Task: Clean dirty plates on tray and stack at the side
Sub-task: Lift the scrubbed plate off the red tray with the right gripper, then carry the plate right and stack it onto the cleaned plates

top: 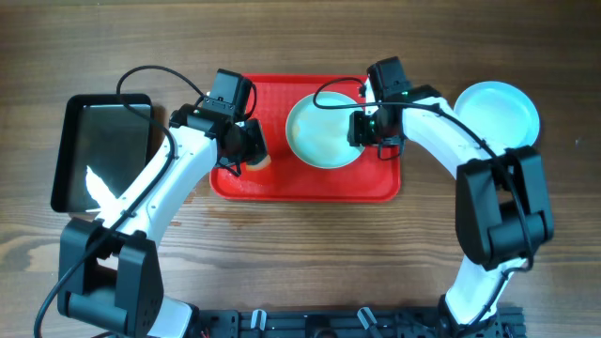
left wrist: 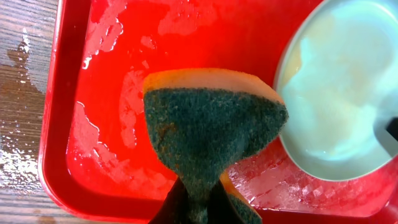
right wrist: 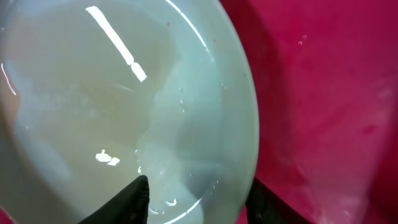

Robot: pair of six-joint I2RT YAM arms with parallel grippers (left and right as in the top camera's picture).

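Red plastic, wet and streaked with white foam, makes up the tray (top: pixel 310 185) at the middle of the wooden tabletop (top: pixel 300 38), and everything else is placed from it. One pale aqua-white plate (top: pixel 324 131) lies inside the tray, toward its right half, with a thin milky film over its surface in the wrist views. A second plate (top: pixel 498 113) of the same kind sits off the tray, on the tabletop well beyond its right edge; from above I cannot tell whether more than one lies there. A glossy black tray (top: pixel 99 141) rests on the tabletop just past the left edge of the red one. The left tool (left wrist: pixel 196 208) is over the tray's left half, clamped tight on a sponge (left wrist: pixel 211 124) whose dark green scouring face is turned to the wrist camera, with an orange-yellow layer showing along its top edge. The sponge hangs above the foamy tray floor, just left of the plate, not touching the plate's rim. The right tool (right wrist: pixel 199 202) stands at the right rim of the plate in the tray, its jaws parted about halfway. One black finger (right wrist: pixel 134 199) is over the plate's inside and the other is over the red floor outside it, with the rim passing between them ungripped.
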